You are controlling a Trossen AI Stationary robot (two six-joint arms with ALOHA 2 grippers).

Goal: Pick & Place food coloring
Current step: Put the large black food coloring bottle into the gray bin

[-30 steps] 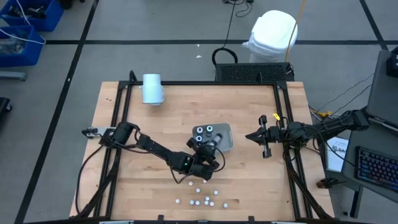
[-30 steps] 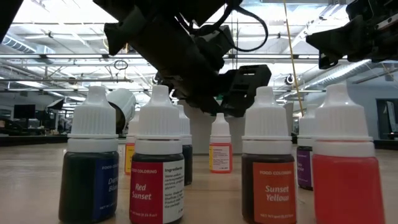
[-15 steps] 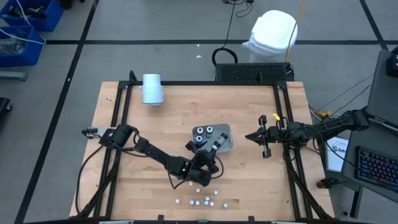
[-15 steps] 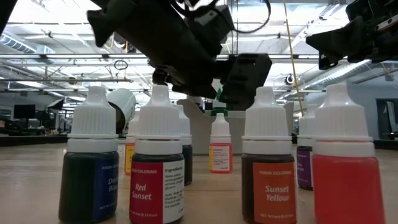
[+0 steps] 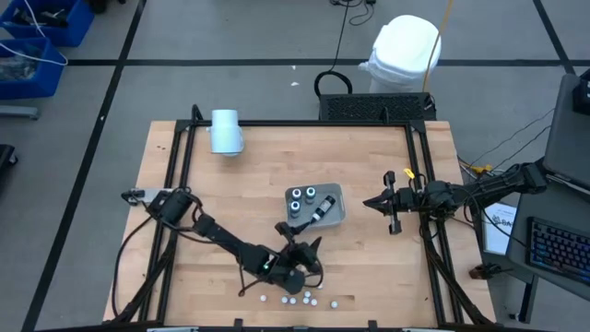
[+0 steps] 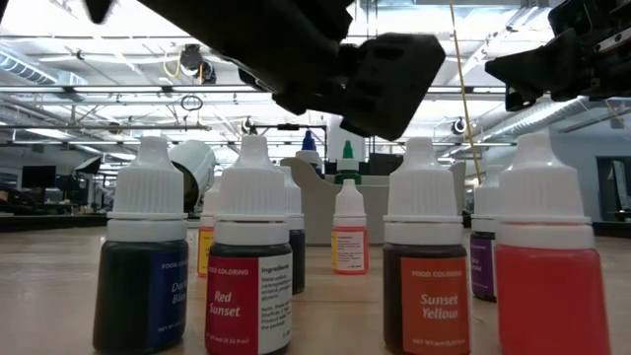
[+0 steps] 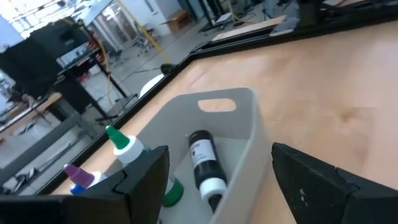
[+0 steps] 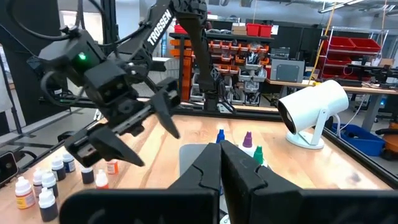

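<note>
**Left pincer between tray and loose bottles, nothing in its grasp**

The tray [image 5: 320, 204] at the middle of the tabletop [image 5: 240, 203] serves as the landmark. Four food coloring bottles are in it: three stand upright, and one black bottle [image 7: 204, 163] lies on its side on the tray floor. The remaining small bottles [image 5: 297, 298] stand in a loose cluster near the tabletop's front edge, well apart from the tray.

The left pincer [image 5: 297, 253] hangs between the tray and that cluster, just in front of the tray, its fingers spread and nothing between them. Its wrist view looks into the tray past both fingers. The right pincer [image 5: 380, 201] waits to the right of the tray, clenched on nothing.

Judged from this layout, one placement appears complete and the step in hand is the retreat from the tray after letting go of the black bottle. The next move calls for lowering the spread fingers over a single cap in the cluster; the bottles stand close together, so a neighbour may be toppled.
</note>
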